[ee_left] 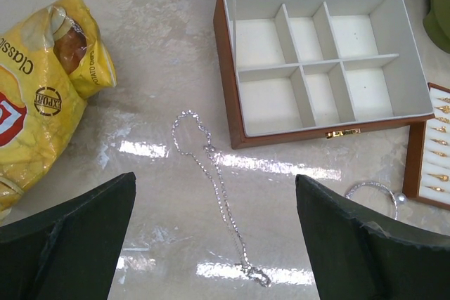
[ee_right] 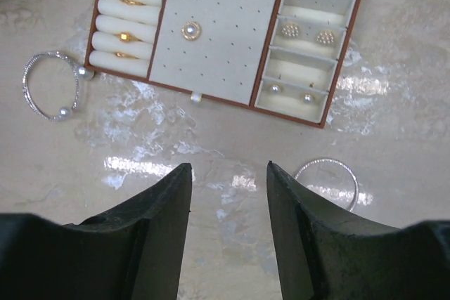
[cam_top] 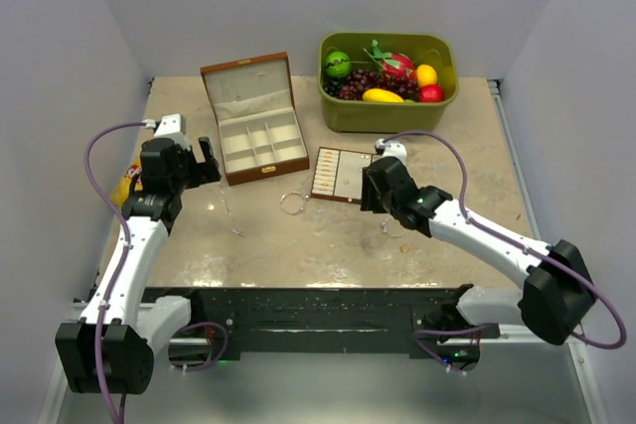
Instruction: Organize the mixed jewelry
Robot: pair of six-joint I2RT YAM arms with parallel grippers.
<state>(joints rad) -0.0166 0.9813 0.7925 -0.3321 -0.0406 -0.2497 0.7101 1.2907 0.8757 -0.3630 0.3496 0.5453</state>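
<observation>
Two hoops (ee_right: 27, 88) (ee_right: 328, 162), one chain (ee_left: 222, 187), one tray (ee_right: 211, 54).

An open brown wooden box (cam_top: 260, 143) with six cream compartments is set at eleven o'clock on the marbled counter (cam_top: 328, 245), its lid raised. A green tub (cam_top: 388, 114) is placed at one o'clock, filled with grapes (cam_top: 370, 81) and green, yellow and red fruit. A yellow crisp bag (ee_left: 42, 103) is laid at nine o'clock.
</observation>
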